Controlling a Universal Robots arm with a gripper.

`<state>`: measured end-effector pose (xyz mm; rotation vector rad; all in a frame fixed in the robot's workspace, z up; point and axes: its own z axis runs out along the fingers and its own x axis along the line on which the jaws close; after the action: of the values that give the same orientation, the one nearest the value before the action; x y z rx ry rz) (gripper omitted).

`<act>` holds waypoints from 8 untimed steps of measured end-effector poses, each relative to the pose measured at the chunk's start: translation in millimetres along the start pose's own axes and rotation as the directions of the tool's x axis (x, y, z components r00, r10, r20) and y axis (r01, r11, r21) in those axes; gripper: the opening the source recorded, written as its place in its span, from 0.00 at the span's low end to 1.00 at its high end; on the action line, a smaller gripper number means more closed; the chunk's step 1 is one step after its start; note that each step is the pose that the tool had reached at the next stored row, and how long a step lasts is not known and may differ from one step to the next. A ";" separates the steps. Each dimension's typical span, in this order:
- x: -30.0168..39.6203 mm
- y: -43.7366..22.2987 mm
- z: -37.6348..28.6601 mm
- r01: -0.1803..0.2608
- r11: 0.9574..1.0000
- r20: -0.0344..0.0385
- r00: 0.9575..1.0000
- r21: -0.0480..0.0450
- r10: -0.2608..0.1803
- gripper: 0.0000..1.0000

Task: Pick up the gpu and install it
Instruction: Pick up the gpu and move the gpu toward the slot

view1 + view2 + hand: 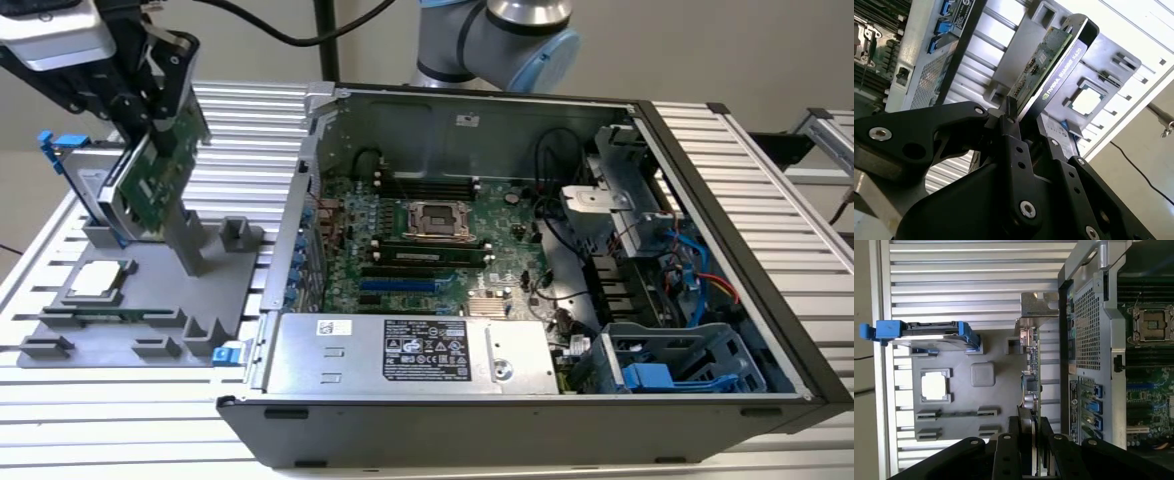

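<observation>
Ribbed aluminium table (761, 170) spans the exterior view. Resting directly on it are a grey parts tray (160, 300) at lower left and an open computer case (507, 430) from centre to right, just beside the tray.

"What colour was the card (159, 166) over the grey tray (150, 292)?"

"Green on one face, black on the other. On the tray, the chip (100, 281) was silver, the drive's frame (889, 330) blue. Under the tray, the table (107, 422) was ribbed silver."
</observation>
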<state>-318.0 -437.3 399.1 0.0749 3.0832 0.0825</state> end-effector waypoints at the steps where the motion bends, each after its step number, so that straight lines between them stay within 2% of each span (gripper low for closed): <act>1: 0.0 0.1 -0.8 0.000 1.000 0.000 1.000 0.000 0.000 0.00; 8: -0.3 0.5 -6.7 0.000 1.000 0.000 1.000 0.000 0.000 0.00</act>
<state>-318.1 -437.2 405.8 0.0753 3.0832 0.0824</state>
